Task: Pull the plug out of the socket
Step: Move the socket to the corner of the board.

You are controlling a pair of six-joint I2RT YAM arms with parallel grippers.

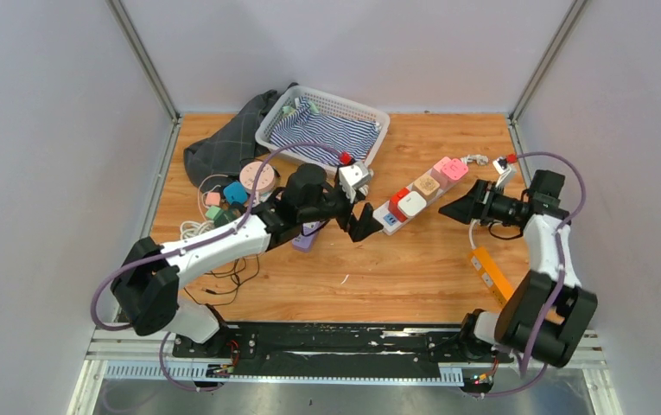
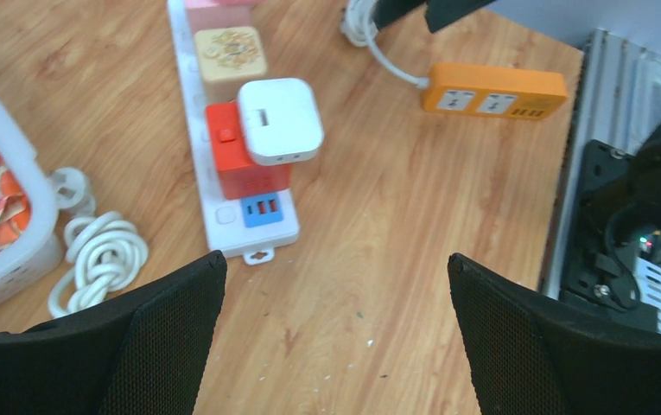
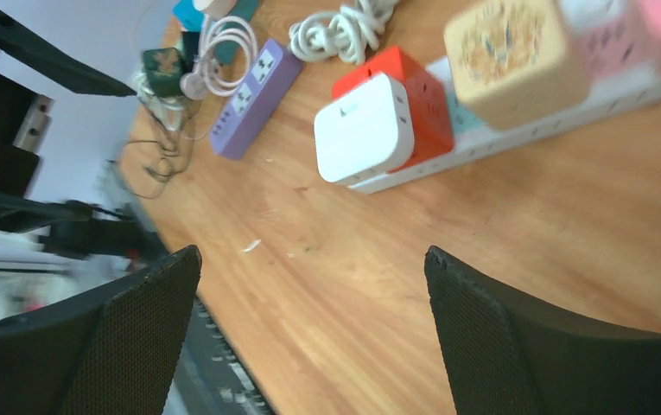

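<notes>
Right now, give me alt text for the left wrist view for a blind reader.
The left gripper hovers open above a wooden table, facing a white power strip carrying a white adapter, a red cube plug and a tan patterned plug. An orange power strip lies upper right; a coiled white cable and white basket sit at left.

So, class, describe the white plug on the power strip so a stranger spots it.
On the wooden table, find the white power strip mid-table. Near its blue end, against a red cube, sits the cube plug: the only white one beside the tan plug and pink plug.
</notes>
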